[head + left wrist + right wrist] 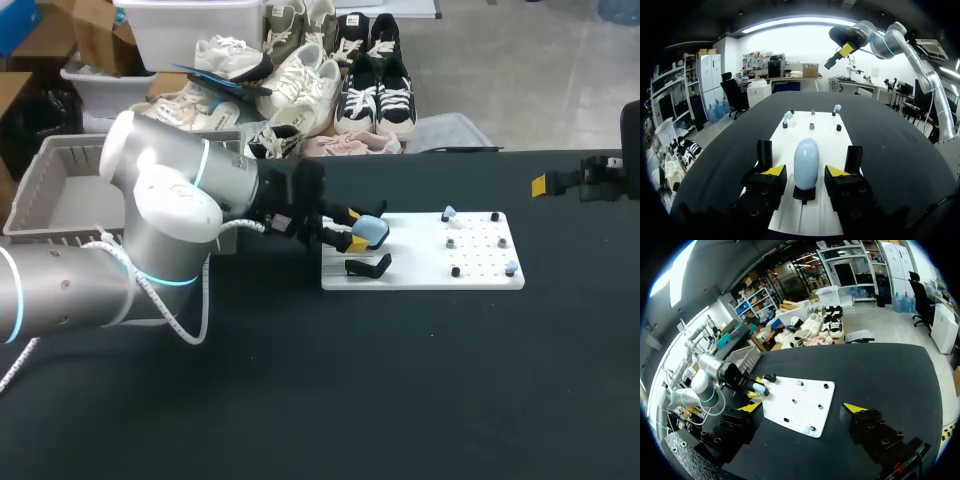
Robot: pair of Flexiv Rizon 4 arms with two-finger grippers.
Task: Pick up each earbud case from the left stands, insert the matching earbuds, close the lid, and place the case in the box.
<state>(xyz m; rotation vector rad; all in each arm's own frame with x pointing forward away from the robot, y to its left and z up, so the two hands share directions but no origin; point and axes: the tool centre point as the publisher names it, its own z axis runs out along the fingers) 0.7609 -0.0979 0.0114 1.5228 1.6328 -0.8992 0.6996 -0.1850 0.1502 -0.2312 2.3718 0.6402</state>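
First pick in hand. Left gripper (806, 172) straddles the pale blue egg-shaped plastic earbud case (806, 160), fingers spread with a gap either side, no grip yet. Case sits upright on its black stand (805, 194) on the white pegboard (826, 140). Next, I'd say: clamp, lift straight off. Pale blue earbuds (788, 115) sit on pegs beyond. The head view shows the second, empty black stand (368, 267) and the grey slatted box (48, 172). Right gripper (803, 408) is spread, holding nothing, well apart.

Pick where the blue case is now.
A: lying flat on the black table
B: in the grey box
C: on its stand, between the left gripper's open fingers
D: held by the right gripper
C: the left wrist view shows the case upright on its stand, inside the left gripper, with a gap to the finger on each side.
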